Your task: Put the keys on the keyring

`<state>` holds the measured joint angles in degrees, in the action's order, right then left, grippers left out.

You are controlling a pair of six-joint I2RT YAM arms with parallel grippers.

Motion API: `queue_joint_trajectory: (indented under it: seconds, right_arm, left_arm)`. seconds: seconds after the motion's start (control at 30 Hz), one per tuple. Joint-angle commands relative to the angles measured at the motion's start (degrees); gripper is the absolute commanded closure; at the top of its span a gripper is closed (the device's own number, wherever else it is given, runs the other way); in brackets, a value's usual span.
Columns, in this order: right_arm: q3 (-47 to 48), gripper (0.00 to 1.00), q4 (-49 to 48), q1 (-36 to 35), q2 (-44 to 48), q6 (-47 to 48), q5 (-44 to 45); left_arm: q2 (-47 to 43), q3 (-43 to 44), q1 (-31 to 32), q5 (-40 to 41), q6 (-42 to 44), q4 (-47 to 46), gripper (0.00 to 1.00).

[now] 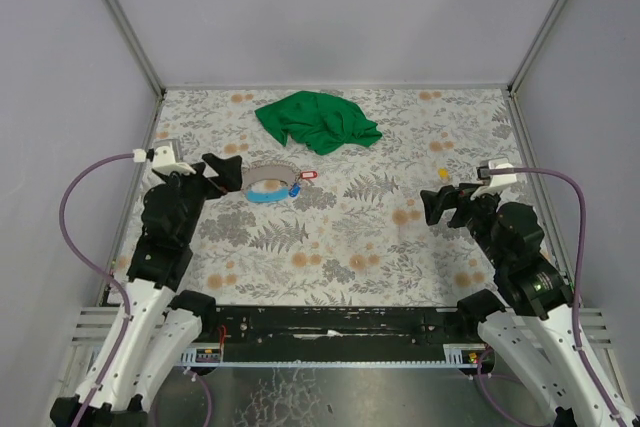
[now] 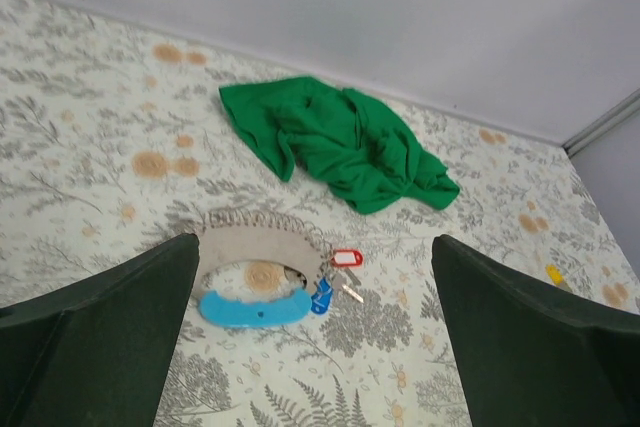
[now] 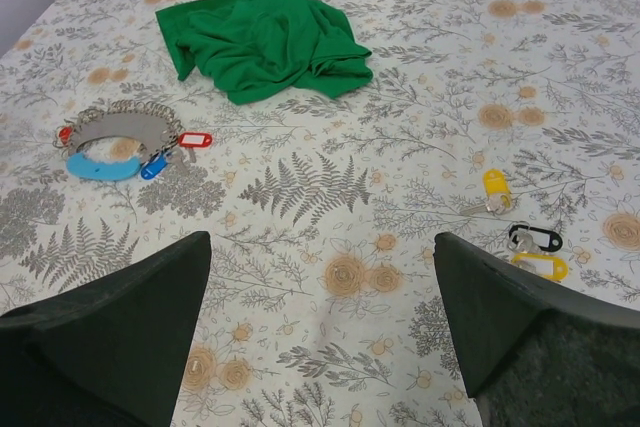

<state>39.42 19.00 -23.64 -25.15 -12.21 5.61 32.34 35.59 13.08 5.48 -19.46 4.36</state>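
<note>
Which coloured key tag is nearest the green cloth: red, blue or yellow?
The red tag beside the keyring. The blue tag lies a little farther from the green cloth, and both yellow tags lie far off right.

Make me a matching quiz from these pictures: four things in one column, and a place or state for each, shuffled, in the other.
Things:
1. green cloth
2. red tag
3. yellow tag
4. left gripper

Places or states:
a. open, holding nothing
b. on the right half of the table, near the right gripper
c. right beside the keyring
d. crumpled at the table's far side

Pairs: 1-d, 2-c, 3-b, 4-a
</note>
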Motion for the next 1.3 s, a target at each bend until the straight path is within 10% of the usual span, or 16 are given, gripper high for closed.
queue_joint_trajectory:
  seconds: [0.0, 0.27, 0.53, 1.27]
  right_arm:
    - [1.2, 0.01, -1.9, -0.3, 0.3, 0.0, -3.3]
    - [-0.2, 0.01, -3.8, -0.3, 2.1, -0.8, -6.6]
    - [-0.6, 0.01, -4.1, -0.4, 2.1, -1.2, -8.8]
    - [-1.0, 0.01, -3.8, -0.3, 2.5, -1.7, -9.8]
  left_arm:
    - [5.8, 2.1, -0.4, -5.6, -6.1, 1.8, 0.0]
    - [21.5, -2.9, -0.3, -12.8, -18.8, -8.7, 0.01]
    - [44.3, 3.9, 2.1, -13.4, -14.2, -13.1, 0.12]
    - [74.1, 28.9, 10.2, 0.2, 3.9, 10.5, 0.26]
